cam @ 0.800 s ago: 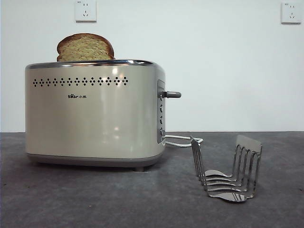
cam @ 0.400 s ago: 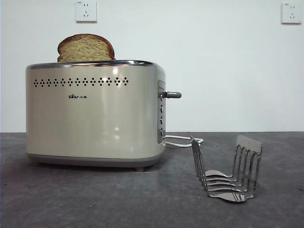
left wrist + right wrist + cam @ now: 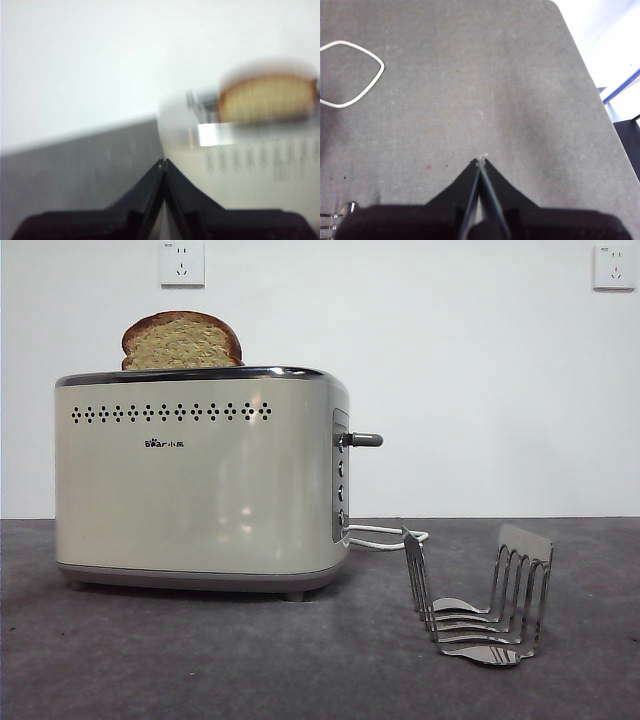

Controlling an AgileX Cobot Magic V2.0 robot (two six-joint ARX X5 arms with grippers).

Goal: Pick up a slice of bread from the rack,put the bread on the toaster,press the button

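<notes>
Bread slice [image 3: 181, 341] stands upright in the toaster [image 3: 200, 480], rounded top clear of the chrome rim, toward the end away from the side lever [image 3: 362, 439]. Rack [image 3: 478, 598] sits on the grey table [image 3: 250, 660], apart from the toaster on its lever side, slots bare; white cord [image 3: 390, 537] lies between them.

Left wrist view, blurred: left gripper [image 3: 163, 163] jaws pressed together, gripping nothing, near the toaster, bread visible above it.

Right wrist view: right gripper [image 3: 481, 162] jaws together, holding nothing, over bare table; cord loop [image 3: 351, 74] and rack tips [image 3: 340, 211] at the edge.
</notes>
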